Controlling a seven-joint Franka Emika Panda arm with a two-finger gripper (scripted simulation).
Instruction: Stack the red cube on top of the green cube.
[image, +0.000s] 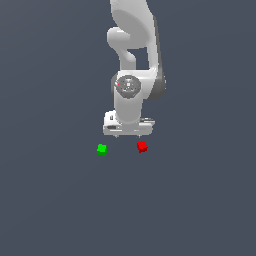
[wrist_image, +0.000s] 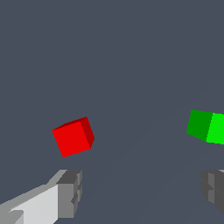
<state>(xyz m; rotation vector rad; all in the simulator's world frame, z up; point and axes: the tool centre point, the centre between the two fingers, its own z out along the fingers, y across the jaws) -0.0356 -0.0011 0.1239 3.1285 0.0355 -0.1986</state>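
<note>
The red cube (image: 142, 146) is a tiny, plain, bright red block with evenly coloured faces, much smaller than the white gripper (image: 128, 134) above it. It rests on the flat grey worktop (image: 60, 200), toward the exterior view's right, just below the gripper's right-hand edge as that view shows it. In the wrist view the red cube (wrist_image: 73, 136) sits slightly turned, showing a lit front face and a darker side face.

The green cube (image: 102, 149) is of the same size and plain form, bright green, and lies on the worktop toward the exterior view's left, apart from the red cube with bare surface between them. In the wrist view the green cube (wrist_image: 206, 127) is cut by the picture's edge.

The gripper (wrist_image: 142, 192) hangs above the two cubes with its jaws spread wide and nothing between them; one grey fingertip (wrist_image: 70, 190) appears beside the red cube without touching it. The white arm (image: 132, 60) rises behind. Nothing lies between the cubes.
</note>
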